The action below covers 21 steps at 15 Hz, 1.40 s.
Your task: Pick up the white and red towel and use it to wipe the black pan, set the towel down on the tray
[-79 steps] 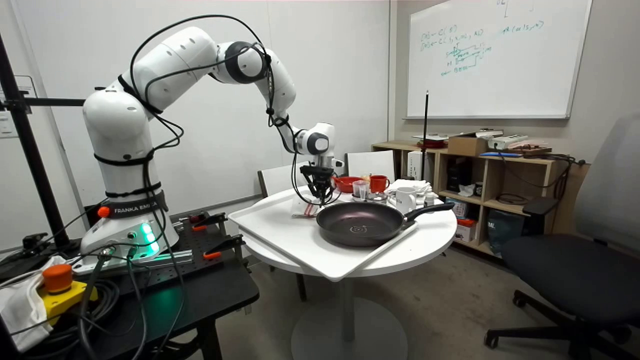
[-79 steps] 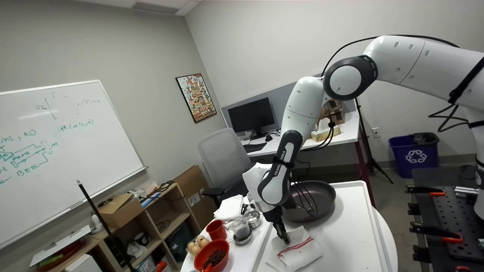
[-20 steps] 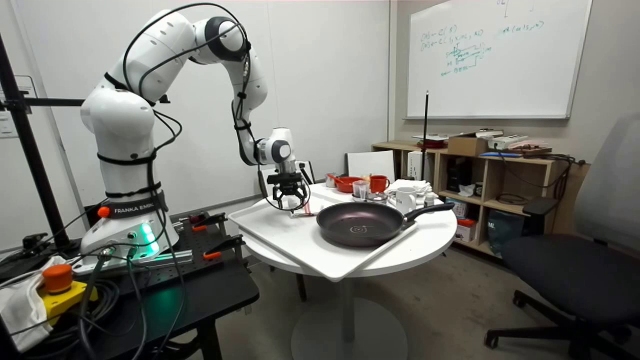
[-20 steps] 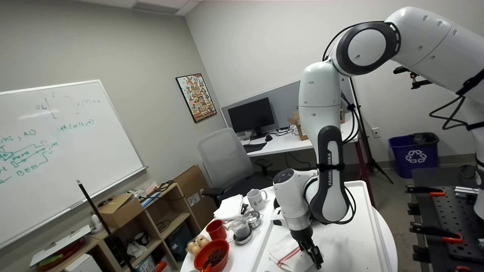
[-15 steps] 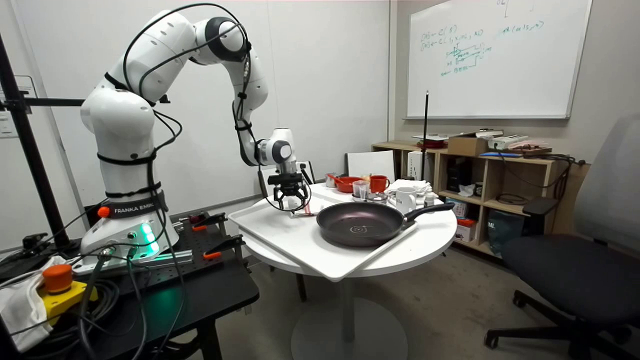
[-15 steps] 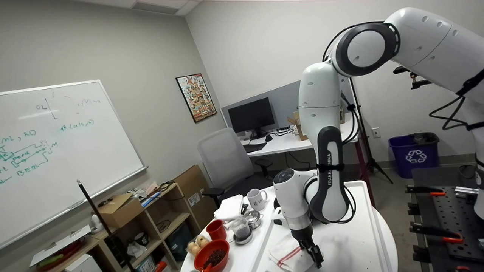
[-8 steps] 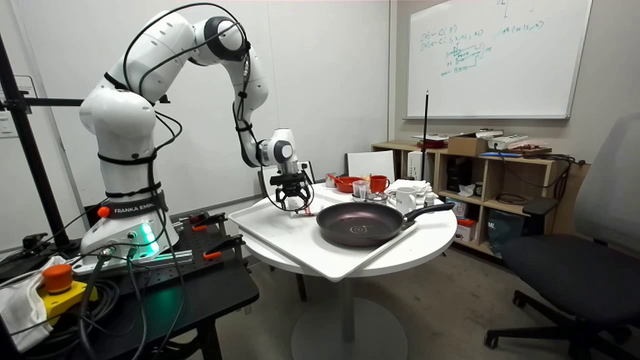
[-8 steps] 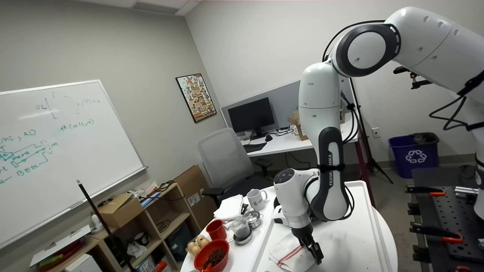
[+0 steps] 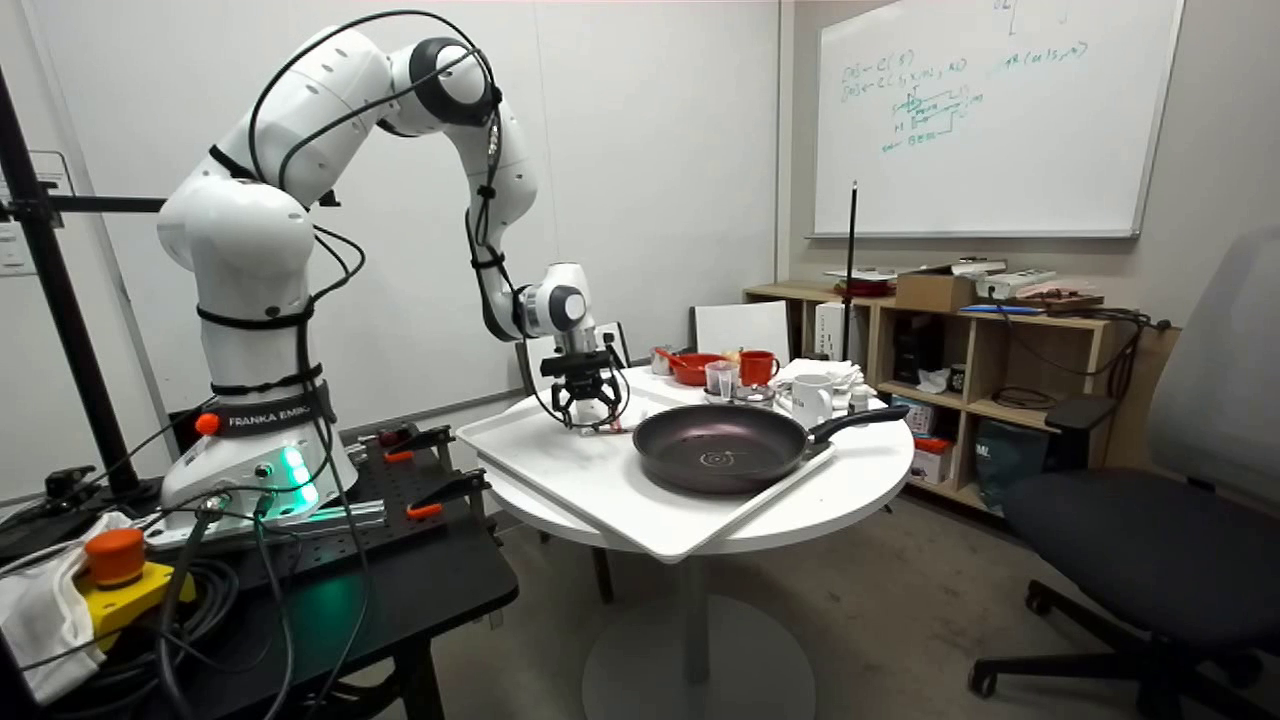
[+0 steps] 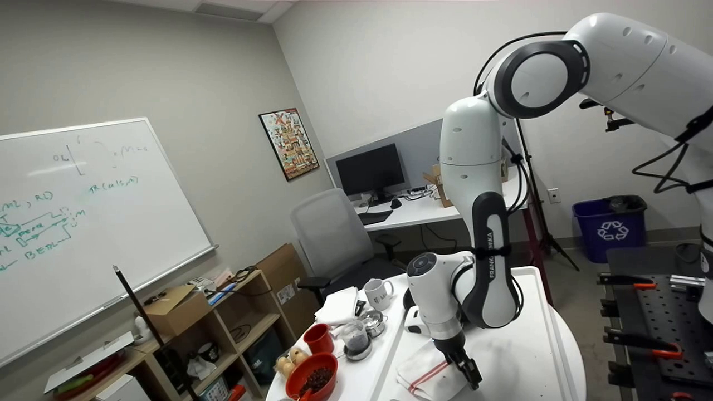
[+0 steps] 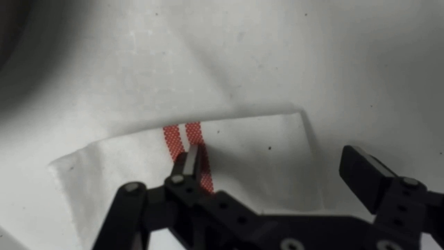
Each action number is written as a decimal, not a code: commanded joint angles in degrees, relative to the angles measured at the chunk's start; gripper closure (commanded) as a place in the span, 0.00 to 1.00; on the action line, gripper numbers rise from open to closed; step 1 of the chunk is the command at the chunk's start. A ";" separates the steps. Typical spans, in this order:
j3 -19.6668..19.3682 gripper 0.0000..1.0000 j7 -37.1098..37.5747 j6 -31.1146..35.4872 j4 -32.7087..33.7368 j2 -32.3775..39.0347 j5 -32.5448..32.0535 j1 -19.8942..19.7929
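Note:
The white towel with red stripes (image 11: pixel 121 166) lies folded on the white tray (image 9: pixel 560 470); in an exterior view its striped part (image 10: pixel 426 376) shows beside the fingers. My gripper (image 11: pixel 271 149) is open low over it. In the wrist view the left finger (image 11: pixel 190 161) is over the red stripes and the right finger (image 11: pixel 364 177) is past the towel's edge, above bare tray. Whether the fingertips touch the cloth I cannot tell. The black pan (image 9: pixel 715 450) rests on the tray beside the towel, its handle pointing away from the robot base; the arm mostly hides it in an exterior view.
Along the tray's far side on the round table stand a red bowl (image 10: pixel 330 365), a red mug (image 10: pixel 318 338), a clear cup (image 10: pixel 355 335), folded white cloths (image 10: pixel 337 306) and a white mug (image 9: pixel 811 400). A raised rim (image 10: pixel 557 334) borders the tray.
Since the oldest frames, the arm has drawn back toward its base, and the gripper has crossed to the towel's nearer side. Within the last second it has sunk slightly and tilted a little.

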 commanded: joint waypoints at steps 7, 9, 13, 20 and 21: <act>-1.98 0.63 2.69 -0.24 0.75 0.48 -3.05 1.96; -2.02 0.79 2.63 -0.22 0.90 0.42 -3.11 1.87; -1.34 0.99 1.98 -0.22 0.99 0.28 -2.95 1.03; -1.34 0.96 2.69 3.32 -3.44 -5.16 -3.38 1.54; -1.61 0.96 2.98 4.46 -4.51 -6.65 -3.44 1.83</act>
